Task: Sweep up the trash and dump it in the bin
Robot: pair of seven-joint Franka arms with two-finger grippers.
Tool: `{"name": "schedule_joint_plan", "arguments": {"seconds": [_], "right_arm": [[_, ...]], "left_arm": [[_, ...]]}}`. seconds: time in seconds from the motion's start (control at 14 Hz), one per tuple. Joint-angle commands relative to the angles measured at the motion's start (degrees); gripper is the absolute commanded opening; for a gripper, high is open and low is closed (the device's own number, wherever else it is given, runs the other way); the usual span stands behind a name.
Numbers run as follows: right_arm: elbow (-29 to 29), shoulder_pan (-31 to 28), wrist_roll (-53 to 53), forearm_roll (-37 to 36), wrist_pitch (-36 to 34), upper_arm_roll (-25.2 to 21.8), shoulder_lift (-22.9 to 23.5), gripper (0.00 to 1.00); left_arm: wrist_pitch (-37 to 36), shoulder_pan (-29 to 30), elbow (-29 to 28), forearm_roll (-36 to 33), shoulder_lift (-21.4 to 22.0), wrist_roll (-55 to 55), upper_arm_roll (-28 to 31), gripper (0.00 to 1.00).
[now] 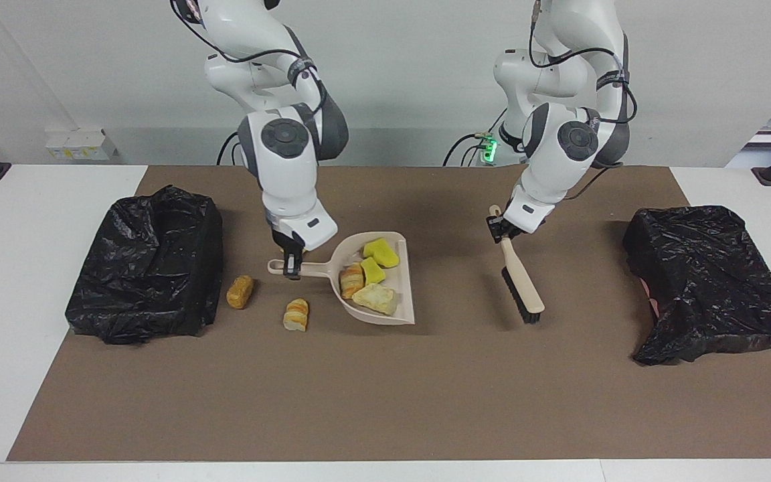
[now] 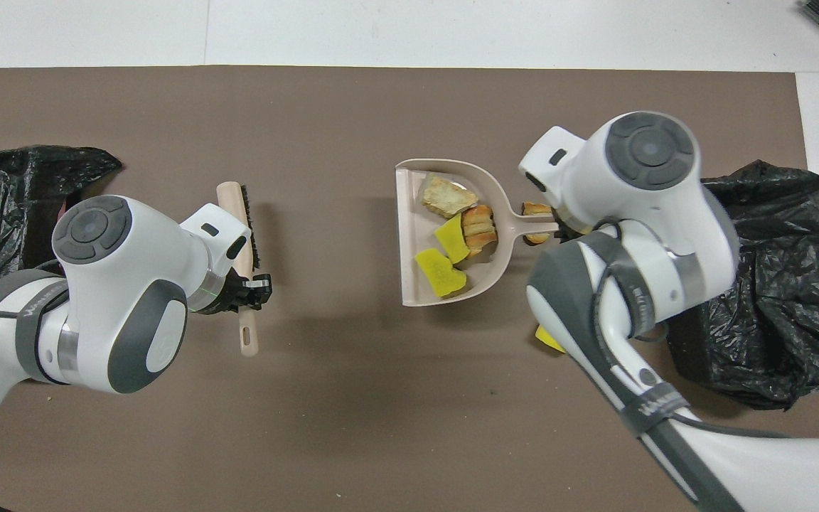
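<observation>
My right gripper [image 1: 290, 266] is shut on the handle of the beige dustpan [image 1: 404, 281], which it holds a little above the mat. In the pan lie two yellow wedges [image 1: 381, 251] and two bread chunks [image 1: 375, 298] of the trash. Two more bread chunks [image 1: 240, 292] [image 1: 296, 314] lie on the mat between the pan and the black-bagged bin [image 1: 144, 264] at the right arm's end. A yellow wedge [image 2: 548, 340] peeks out under the right arm. My left gripper [image 1: 498, 229] is shut on the handle of the beige brush [image 1: 521, 280], which hangs tilted with its bristles low.
A second black-bagged bin [image 1: 713, 281] sits at the left arm's end of the brown mat [image 1: 385, 402]. The white table [image 1: 24, 201] shows around the mat.
</observation>
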State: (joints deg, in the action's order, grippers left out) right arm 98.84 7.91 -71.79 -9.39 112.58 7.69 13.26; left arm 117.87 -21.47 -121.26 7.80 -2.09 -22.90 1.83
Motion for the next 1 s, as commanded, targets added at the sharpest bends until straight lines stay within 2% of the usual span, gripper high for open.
{"name": "schedule_joint_plan", "arguments": {"seconds": [0.0,0.29,0.36,0.43,0.64,0.93], "right_arm": [[1.36,-4.64,-5.97,2.27,-3.4,0.84,-4.38,0.0],[1.36,-12.99,-14.06,2.35,-7.98,0.75,-8.69,0.0],[1.36,-15.36,-15.65,2.35,-8.86,0.66,-9.39,0.0],[1.18,-18.08,-17.31,2.35,-9.39,0.66,-9.66,0.0],[0.83,-25.82,-24.08,1.4,-9.4,0.4,-10.54,0.0],[1.09,-34.35,-35.33,-1.06,-6.16,0.13,-10.8,0.0]], "left_arm": [[0.43,-0.5,-0.82,-2.17,1.21,-2.42,-0.34,0.0],[0.26,-1.11,-0.74,-2.96,1.31,-1.88,-0.69,0.0],[-4.97,-2.16,-1.52,-4.18,2.87,-2.5,-0.78,0.0],[-6.15,-2.95,-0.92,-6.81,3.49,-4.33,-0.86,0.0],[-5.46,-4.1,-1.26,-6.74,3.67,-6.72,-1.3,0.0],[-5.2,-10.86,-1.7,-6.57,4.73,-15.05,-1.3,0.0]]}}
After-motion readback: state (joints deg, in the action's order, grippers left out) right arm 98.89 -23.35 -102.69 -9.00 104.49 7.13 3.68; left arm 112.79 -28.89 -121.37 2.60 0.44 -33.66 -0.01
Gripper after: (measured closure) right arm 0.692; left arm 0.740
